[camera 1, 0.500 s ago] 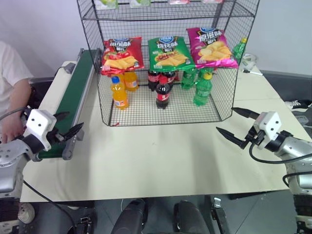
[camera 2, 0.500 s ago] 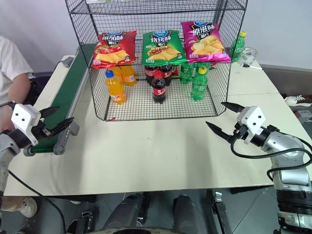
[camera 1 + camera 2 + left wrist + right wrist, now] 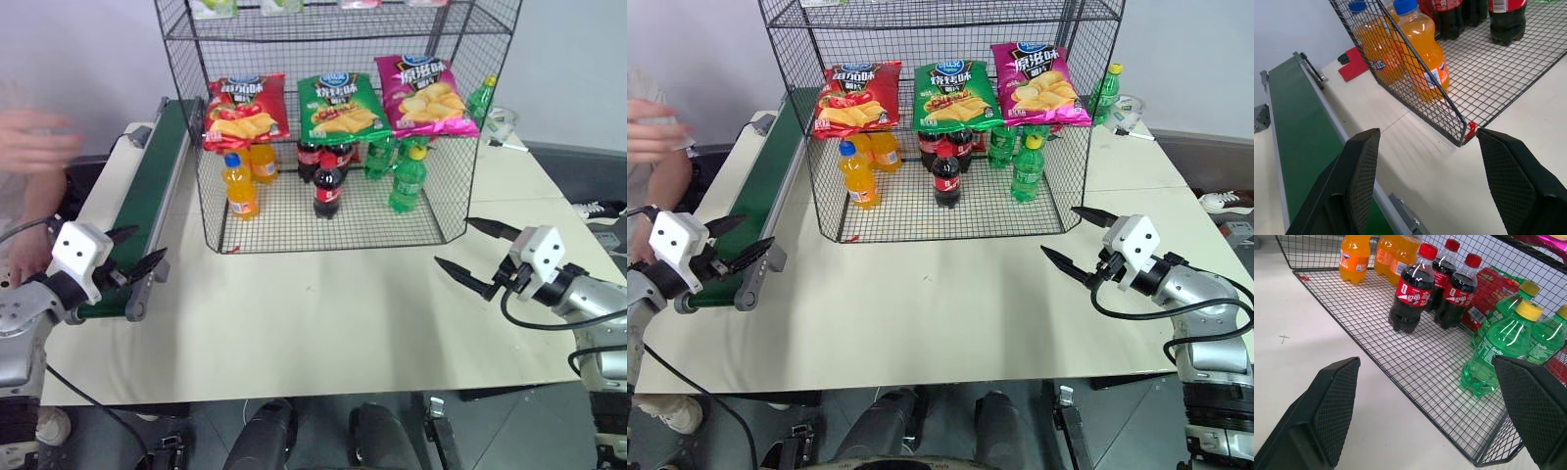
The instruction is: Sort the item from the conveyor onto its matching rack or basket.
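Moved: only a person's hand [image 3: 34, 140] rose, at 10 o'clock; both arms kept still.
Chip bag: red bag [image 3: 244, 110] hung on the rack [image 3: 333, 127], belt [image 3: 147, 186] bare.
Nearer arm: left end effector [image 3: 137, 250], fingers apart, beside the belt, bag at 1 o'clock.
Right end effector [image 3: 470, 253]: fingers apart, empty.

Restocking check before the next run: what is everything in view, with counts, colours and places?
chip bags: three, red, green, magenta, hung in the rack
orange bottles: two at least, rack floor, left
cola bottles: three, dark, middle
green bottles: three, rack floor, right
another green bottle: behind the rack
rack: black wire, table rear
conveyor: green belt, left
table: cream
person's hand: far left
left end effector: open, near conveyor end
right end effector: open
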`<state>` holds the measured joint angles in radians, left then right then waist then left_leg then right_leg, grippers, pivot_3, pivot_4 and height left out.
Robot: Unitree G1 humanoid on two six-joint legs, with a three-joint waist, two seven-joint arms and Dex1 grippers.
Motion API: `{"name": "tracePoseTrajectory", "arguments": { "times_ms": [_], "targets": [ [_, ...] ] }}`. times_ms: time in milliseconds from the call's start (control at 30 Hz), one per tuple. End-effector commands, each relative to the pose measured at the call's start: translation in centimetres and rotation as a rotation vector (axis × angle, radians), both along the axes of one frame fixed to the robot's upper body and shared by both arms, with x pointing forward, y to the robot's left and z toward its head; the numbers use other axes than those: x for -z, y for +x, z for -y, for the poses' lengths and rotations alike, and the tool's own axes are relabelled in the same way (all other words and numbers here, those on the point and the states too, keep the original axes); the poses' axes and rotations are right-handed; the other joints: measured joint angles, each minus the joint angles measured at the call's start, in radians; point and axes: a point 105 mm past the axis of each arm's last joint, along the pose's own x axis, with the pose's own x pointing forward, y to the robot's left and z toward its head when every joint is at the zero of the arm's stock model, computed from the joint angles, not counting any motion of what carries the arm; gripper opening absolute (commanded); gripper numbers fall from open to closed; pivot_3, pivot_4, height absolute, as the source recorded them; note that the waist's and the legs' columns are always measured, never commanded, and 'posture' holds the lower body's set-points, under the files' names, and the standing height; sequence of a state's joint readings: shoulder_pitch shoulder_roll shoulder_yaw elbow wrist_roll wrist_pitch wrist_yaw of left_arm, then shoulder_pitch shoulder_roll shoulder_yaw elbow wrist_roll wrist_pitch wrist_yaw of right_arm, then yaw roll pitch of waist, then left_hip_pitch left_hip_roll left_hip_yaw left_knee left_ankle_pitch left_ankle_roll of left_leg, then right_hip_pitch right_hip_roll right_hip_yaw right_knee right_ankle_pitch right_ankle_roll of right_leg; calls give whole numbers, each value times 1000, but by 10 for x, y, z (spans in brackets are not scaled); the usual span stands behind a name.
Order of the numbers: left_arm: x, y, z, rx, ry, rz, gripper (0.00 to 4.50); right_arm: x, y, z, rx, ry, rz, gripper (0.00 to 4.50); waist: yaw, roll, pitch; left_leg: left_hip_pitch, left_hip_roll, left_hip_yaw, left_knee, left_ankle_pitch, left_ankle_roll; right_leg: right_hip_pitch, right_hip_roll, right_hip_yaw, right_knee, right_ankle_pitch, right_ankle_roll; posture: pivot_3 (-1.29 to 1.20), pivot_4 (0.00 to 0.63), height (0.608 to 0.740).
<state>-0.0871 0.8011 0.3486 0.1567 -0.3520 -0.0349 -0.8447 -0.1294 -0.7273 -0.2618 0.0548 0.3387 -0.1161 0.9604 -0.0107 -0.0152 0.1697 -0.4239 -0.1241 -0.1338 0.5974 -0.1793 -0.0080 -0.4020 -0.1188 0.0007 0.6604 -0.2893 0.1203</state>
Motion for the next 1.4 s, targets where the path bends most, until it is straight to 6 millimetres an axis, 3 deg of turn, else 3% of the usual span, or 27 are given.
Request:
{"name": "tracePoseTrajectory", "arguments": {
  "times_ms": [33,1400],
  "targets": [
    [-12,1,-2,1,8,50,3287,-13,-1,5,3,-17,52,4500,0,0,0,0,0,0,0,0,0,0,0,0,0,0,0,0,150,740],
    [-1,-1,-1,8,-86,18,3287,-14,12,-10,-49,-38,65,4500,0,0,0,0,0,0,-1,0,0,0,0,0,-1,0,0,0,150,740]
  ]
}}
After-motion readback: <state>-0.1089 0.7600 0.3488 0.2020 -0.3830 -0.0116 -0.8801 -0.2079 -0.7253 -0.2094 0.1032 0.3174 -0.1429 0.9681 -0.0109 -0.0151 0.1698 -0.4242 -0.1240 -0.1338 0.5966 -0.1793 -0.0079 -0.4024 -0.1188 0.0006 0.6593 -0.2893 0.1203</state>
